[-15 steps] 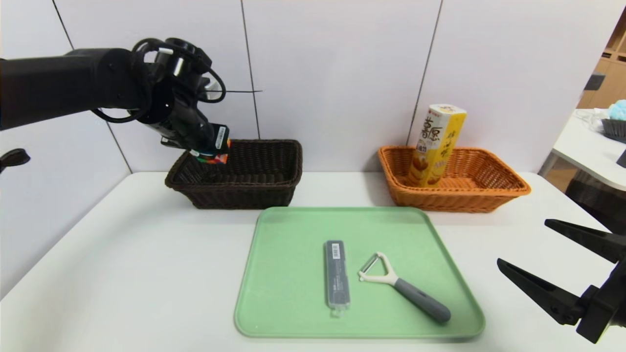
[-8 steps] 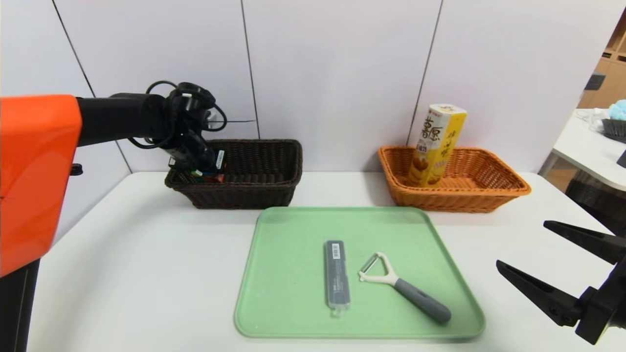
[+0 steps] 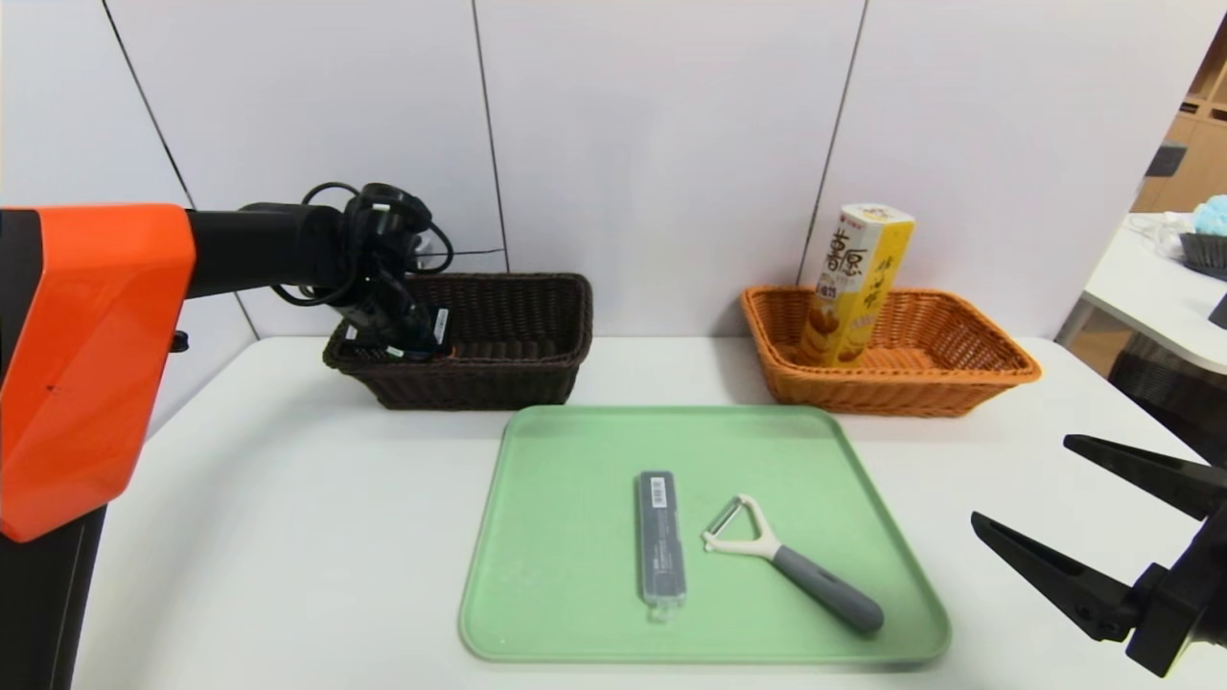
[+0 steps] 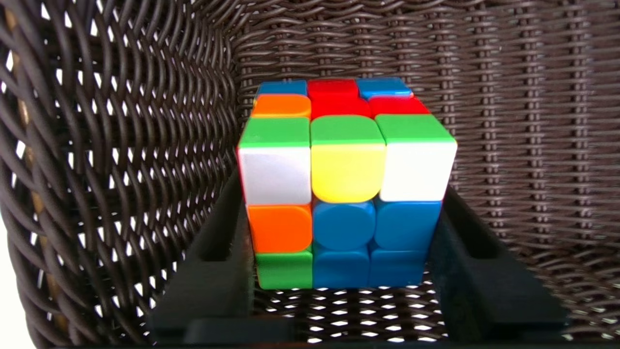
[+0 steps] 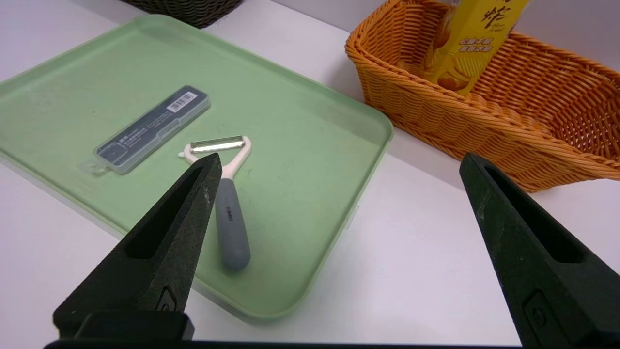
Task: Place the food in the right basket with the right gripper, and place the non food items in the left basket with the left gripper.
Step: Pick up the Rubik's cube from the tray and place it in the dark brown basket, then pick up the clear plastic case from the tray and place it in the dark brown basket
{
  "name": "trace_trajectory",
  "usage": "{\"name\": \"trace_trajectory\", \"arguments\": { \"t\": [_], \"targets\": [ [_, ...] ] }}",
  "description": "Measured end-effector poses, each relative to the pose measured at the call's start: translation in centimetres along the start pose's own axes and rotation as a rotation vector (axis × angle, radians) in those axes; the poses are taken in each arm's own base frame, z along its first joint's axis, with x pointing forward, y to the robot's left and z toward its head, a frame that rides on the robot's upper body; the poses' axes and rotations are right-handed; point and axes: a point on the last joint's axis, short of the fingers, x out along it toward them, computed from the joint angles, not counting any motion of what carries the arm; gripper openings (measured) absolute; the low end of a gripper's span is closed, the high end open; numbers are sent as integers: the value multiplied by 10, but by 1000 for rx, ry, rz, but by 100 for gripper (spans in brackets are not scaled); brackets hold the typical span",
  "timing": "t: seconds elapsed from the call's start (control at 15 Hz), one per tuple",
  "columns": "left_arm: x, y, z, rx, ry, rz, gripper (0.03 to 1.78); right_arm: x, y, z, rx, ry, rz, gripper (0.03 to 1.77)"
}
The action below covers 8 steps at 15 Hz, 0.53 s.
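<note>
A multicoloured puzzle cube (image 4: 346,184) sits low in the left end of the dark brown left basket (image 3: 518,374), on its woven floor (image 4: 533,97). My left gripper (image 3: 407,335) reaches into that basket and is opening to let go of the cube, one black finger along each side (image 4: 344,194). In the head view the cube is hidden behind the gripper and the basket wall. A tall yellow snack box (image 3: 858,283) leans upright in the orange right basket (image 3: 911,393). My right gripper (image 3: 1026,479) hangs open and empty over the table's front right.
A green tray (image 3: 575,460) lies in the middle of the white table. On it are a flat grey case (image 3: 659,541) and a peeler (image 3: 796,565) with a grey handle. The right wrist view shows the peeler (image 5: 230,213), the case (image 5: 155,128) and the orange basket (image 5: 436,116).
My left arm has come down with the cube, from above the dark basket's rim to inside it. The right arm has stayed put.
</note>
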Motion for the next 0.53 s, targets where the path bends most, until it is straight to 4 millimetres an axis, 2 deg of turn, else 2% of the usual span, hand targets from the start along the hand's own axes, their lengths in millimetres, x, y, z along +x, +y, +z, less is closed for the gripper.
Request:
{"name": "trace_trajectory", "arguments": {
  "t": [0.33, 0.53],
  "targets": [
    [-9, 1, 4, -26, -27, 2, 138, 0, 0, -1, 0, 2, 0, 169],
    [-37, -5, 10, -27, -69, -21, 148, -1, 0, -1, -1, 4, 2, 169]
  ]
}}
